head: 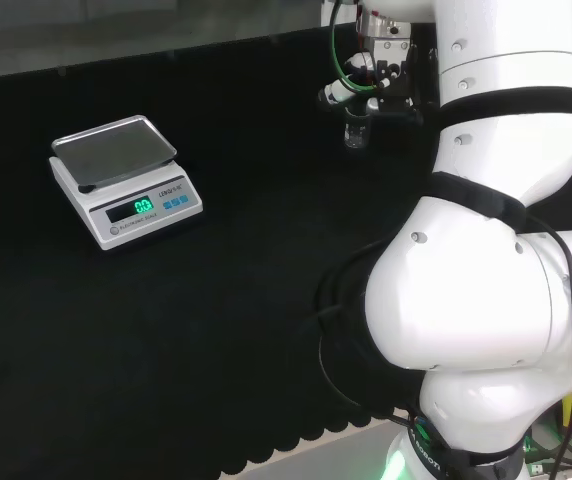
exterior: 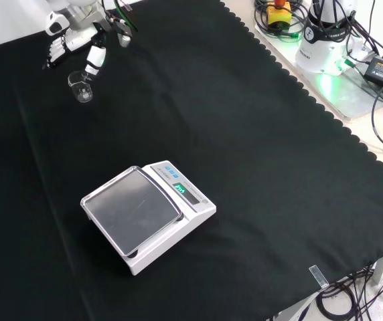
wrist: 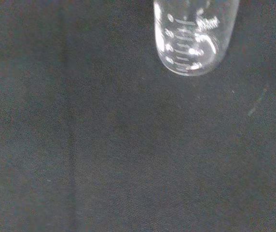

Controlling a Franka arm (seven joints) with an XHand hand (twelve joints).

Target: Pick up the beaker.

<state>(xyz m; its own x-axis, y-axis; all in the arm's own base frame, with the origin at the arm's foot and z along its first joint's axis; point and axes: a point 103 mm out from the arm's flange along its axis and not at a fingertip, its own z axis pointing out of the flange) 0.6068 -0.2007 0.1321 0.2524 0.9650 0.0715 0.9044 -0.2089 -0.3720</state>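
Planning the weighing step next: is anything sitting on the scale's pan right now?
No. In the front view the pan of the scale is bare, and the beaker stands far off by the hand.

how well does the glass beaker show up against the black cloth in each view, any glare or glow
Head view: the beaker is a faint grey outline under the hand, and the scale display glows green. Front view: only the beaker's rim and base catch light. Wrist view: the beaker shows bright glints and white graduation marks against the dull cloth.
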